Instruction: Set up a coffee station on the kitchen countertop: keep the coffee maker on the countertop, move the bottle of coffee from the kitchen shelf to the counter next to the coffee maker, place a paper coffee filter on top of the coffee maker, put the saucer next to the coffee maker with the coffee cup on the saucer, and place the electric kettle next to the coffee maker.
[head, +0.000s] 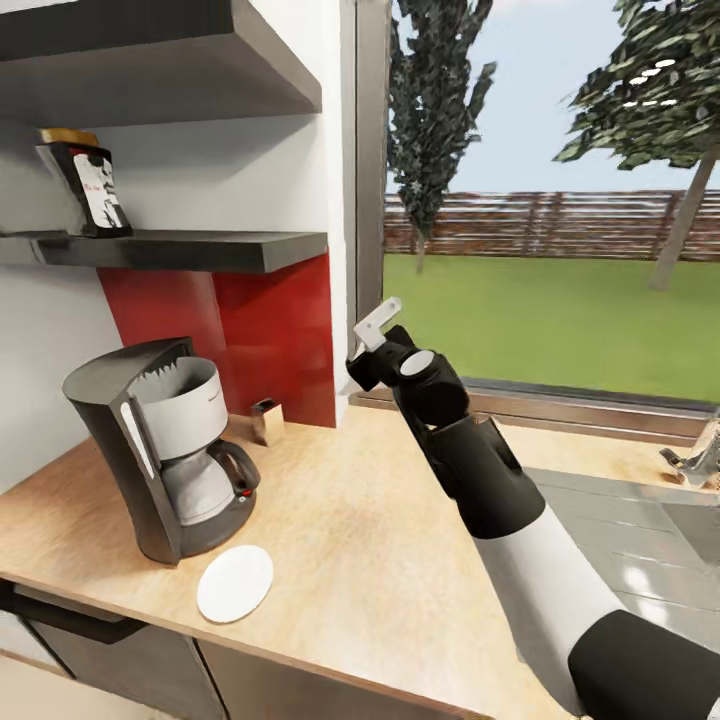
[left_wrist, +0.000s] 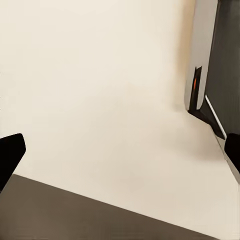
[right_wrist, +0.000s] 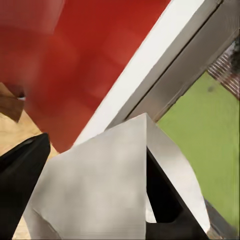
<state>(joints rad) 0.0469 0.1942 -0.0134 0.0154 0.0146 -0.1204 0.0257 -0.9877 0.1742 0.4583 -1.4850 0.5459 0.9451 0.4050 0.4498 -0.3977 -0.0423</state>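
The coffee maker (head: 165, 450) stands on the kitchen countertop (head: 380, 540) at the left, its lid tipped up over the white basket. The saucer (head: 235, 583) lies flat in front of it, near the counter's edge. On the kitchen shelf (head: 200, 248) above sits the bottle of coffee (head: 85, 185). My right gripper (head: 372, 338) hangs above the counter by the window frame, right of the coffee maker, shut on the paper coffee filter (head: 380, 318) (right_wrist: 100, 190). My left gripper (left_wrist: 120, 152) is open over a pale surface. Cup and kettle are out of view.
A small brown box (head: 267, 420) stands against the red backsplash (head: 260, 340) behind the coffee maker. A steel sink (head: 640, 560) with a faucet (head: 695, 460) lies at the right. A window (head: 550, 200) fills the back wall. Another dark shelf (head: 150, 60) hangs higher up.
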